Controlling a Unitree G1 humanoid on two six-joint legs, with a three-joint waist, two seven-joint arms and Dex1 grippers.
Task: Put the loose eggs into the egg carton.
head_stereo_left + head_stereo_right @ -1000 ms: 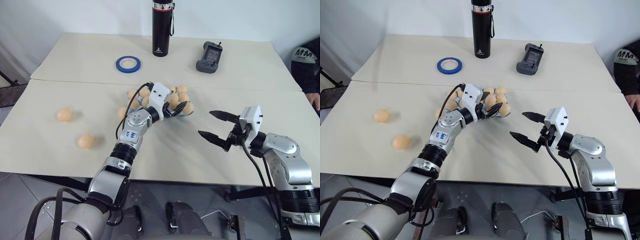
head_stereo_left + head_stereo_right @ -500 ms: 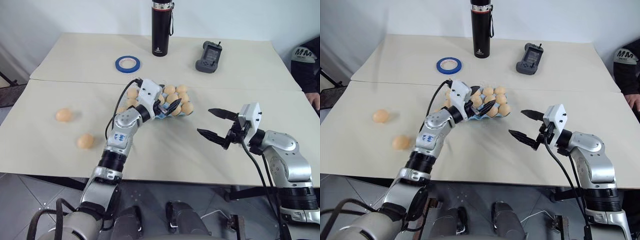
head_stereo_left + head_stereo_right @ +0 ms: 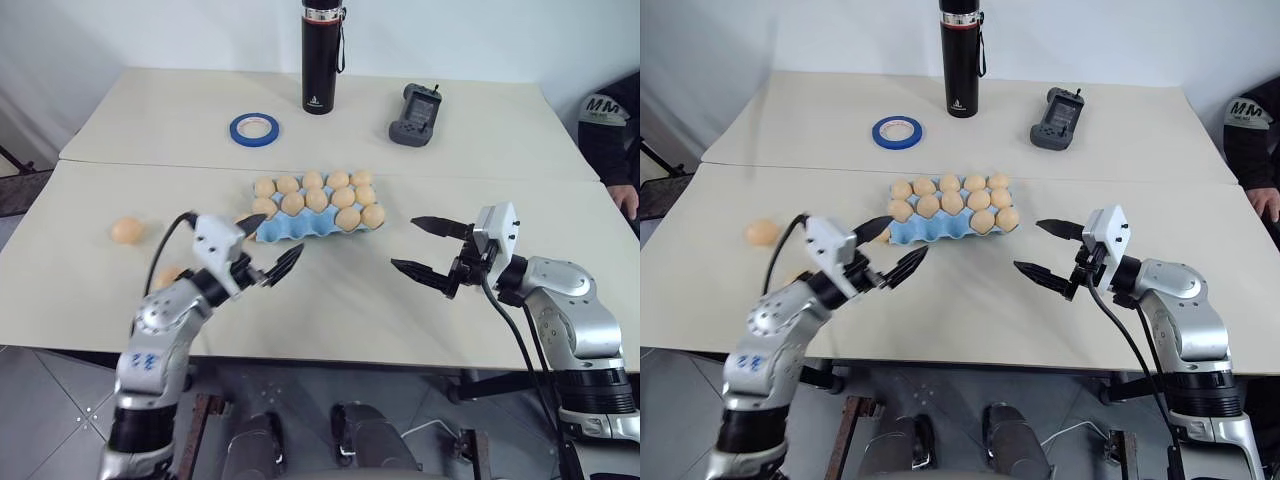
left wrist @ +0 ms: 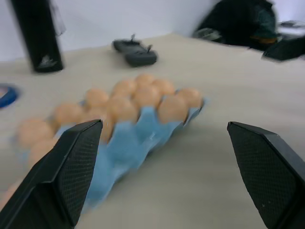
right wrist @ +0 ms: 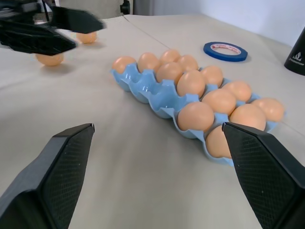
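far left of the surface (image 3: 90, 300): one loose egg (image 3: 126, 230) lies alone, well out from the carton. a second loose egg (image 3: 167, 276) sits nearer the front edge, half hidden behind the left forearm.

left gripper (image 3: 270, 248): fingers spread wide, nothing between them, pointing roughly level toward the carton. two loose eggs lie to its outer side, behind the fingertips rather than ahead of them; a third sits against the carton's left end, by the upper fingertip. my read: the hand need not swing away from the carton to face an egg, and the one by the carton is the closer pick.

centre: blue egg carton (image 3: 300, 228), long side running left to right, front edge facing the robot. most cups hold eggs; in the right wrist view the front row near the left end looks empty (image 5: 143, 86). i cannot count the free cups exactly.

behind it: blue tape roll (image 3: 254, 127), black flask (image 3: 320, 55), a dark handheld controller (image 3: 412, 101).

right gripper (image 3: 424, 246): fingers also wide apart and empty, aimed at the carton's right end, hovering off the surface. it is well apart from the loose eggs, with the carton in between, so the left arm is clearly the nearer one.

far right edge: a person's sleeve (image 3: 608, 130).
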